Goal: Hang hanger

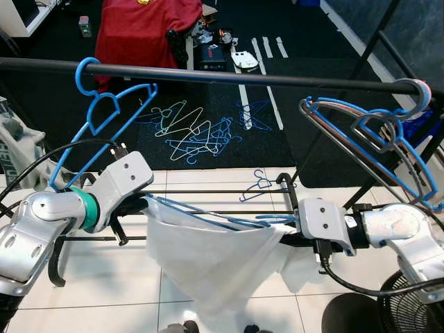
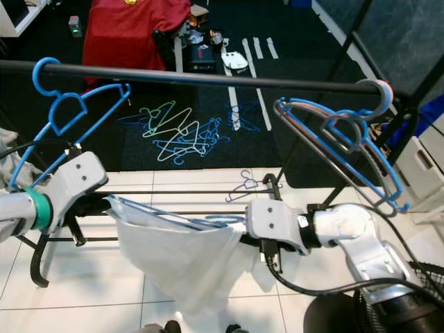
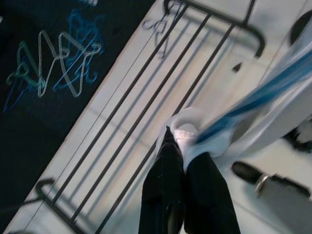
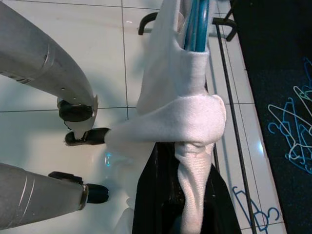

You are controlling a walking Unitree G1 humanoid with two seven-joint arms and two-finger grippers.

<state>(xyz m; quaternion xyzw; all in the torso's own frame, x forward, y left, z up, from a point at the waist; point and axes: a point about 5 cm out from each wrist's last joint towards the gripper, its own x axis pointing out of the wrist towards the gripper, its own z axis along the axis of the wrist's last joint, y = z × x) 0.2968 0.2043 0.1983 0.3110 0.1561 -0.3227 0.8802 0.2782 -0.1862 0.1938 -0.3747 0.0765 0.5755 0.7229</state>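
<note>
White floor tiles (image 1: pixel 104 291) are seen in the near part of the room, with a dark carpet (image 1: pixel 291 139) beyond them. A black rail (image 1: pixel 229 75) is run across the upper part of the eye views. A pile of loose hangers (image 1: pixel 191 132) is scattered on the carpet, a red cloth (image 1: pixel 142 28) is spread farther back, and a low black rack (image 3: pixel 146 122) is laid along the edge of the tiles.

At the rail's left end an empty blue hanger (image 1: pixel 104 114) is hooked; at its right end several blue and dark hangers (image 1: pixel 374 139) are hung together, their lower tips inside the frame. A fan (image 1: pixel 409 305) is partly cropped at the lower right corner.

The left gripper (image 3: pixel 183 156) is seen pressed together, pinching the left shoulder of the white garment (image 1: pixel 208 260). The blue hanger inside the garment (image 1: pixel 208 215) is held below the rail, between the two arms, mostly covered by cloth; its hook can be seen beside the right gripper. The right gripper (image 4: pixel 183 195) is wrapped in bunched cloth at the garment's right shoulder, closed on it. Both forearms are held roughly level, pointed toward each other.
</note>
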